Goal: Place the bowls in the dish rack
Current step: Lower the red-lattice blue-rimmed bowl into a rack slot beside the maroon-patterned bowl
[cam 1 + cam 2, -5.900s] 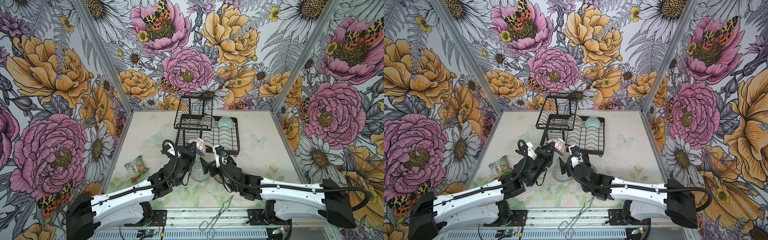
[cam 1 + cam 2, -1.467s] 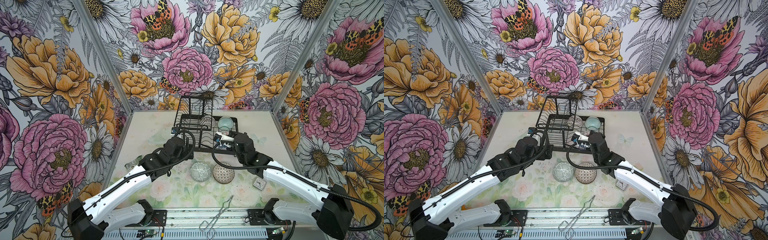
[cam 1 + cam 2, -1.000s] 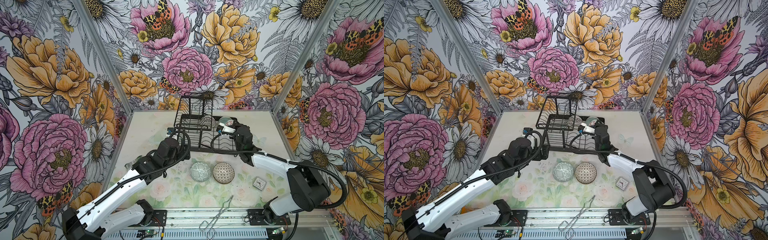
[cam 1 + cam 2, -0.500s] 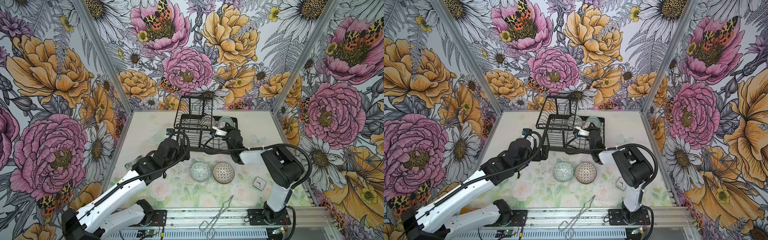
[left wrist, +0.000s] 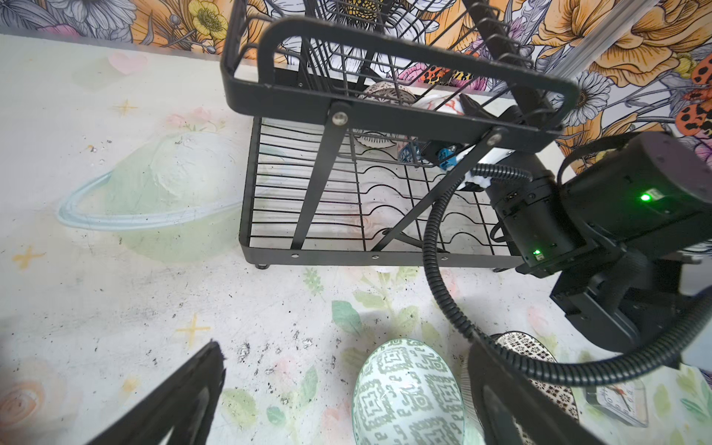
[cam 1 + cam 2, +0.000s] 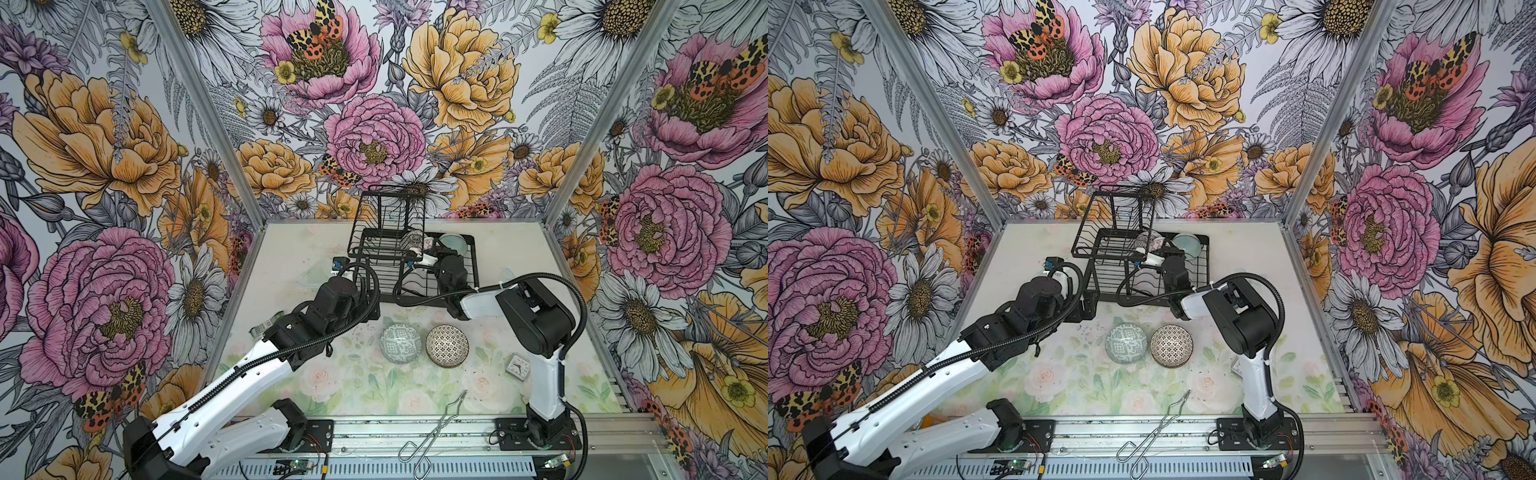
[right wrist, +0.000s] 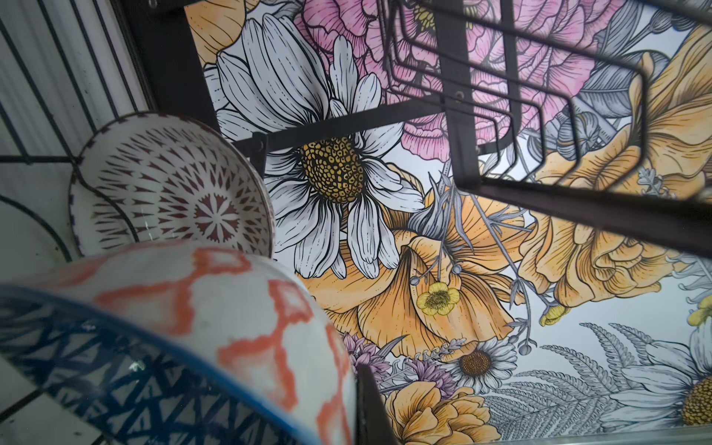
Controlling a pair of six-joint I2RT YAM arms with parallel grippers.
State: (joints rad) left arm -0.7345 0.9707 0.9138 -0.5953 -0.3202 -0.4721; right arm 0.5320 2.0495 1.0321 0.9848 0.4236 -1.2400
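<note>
The grey-green bowl point(image 6: 401, 344) on the counter point(image 6: 353, 382) in front of the dish rack point(image 6: 471, 266), near the wide-open left gripper point(image 5: 345, 346), looks stiff, slick and chippable, so I'd pinch its rim, as the clenched right gripper point(image 6: 419, 255) holds the blue bowl point(image 7: 115, 366) inside.

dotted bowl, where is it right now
In both top views the dotted bowl sits upright on the table, just right of the grey-green patterned bowl and in front of the dish rack.
</note>
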